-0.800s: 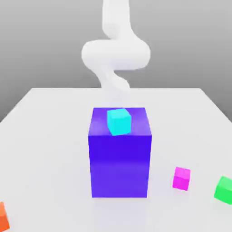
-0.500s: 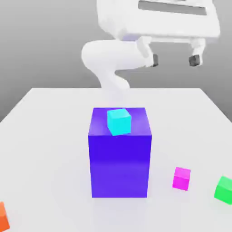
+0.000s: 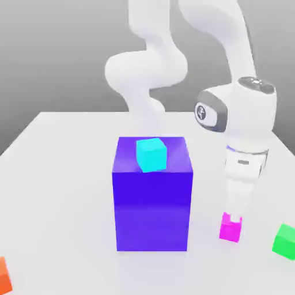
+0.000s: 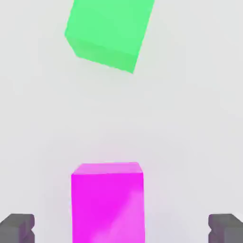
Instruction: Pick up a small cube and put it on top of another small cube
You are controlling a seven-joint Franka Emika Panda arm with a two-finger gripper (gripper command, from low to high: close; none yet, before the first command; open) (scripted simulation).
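Observation:
A small magenta cube [image 3: 230, 230] rests on the white table [image 3: 63, 173] at the exterior view's right. My gripper [image 3: 231, 218] hangs straight down over it, its tips at the cube's top. In the hand view the magenta cube [image 4: 107, 201] lies between the two dark fingertips [image 4: 17, 228], which stand wide apart and clear of its sides, so the gripper [image 4: 121, 228] is open. A small green cube [image 3: 284, 241] sits further toward the exterior view's right, and it appears beyond the magenta one as the green cube [image 4: 108, 31] in the hand view. A small cyan cube [image 3: 151, 154] sits on a large blue block [image 3: 152, 207].
The tall blue block stands mid-table, just to the exterior view's left of my arm. An orange cube [image 3: 3, 275] lies at the front corner on the exterior view's left. The table's edge runs far behind the green cube.
The hand swung in from above and dropped from high over the table down onto the magenta cube. None of the cubes has moved.

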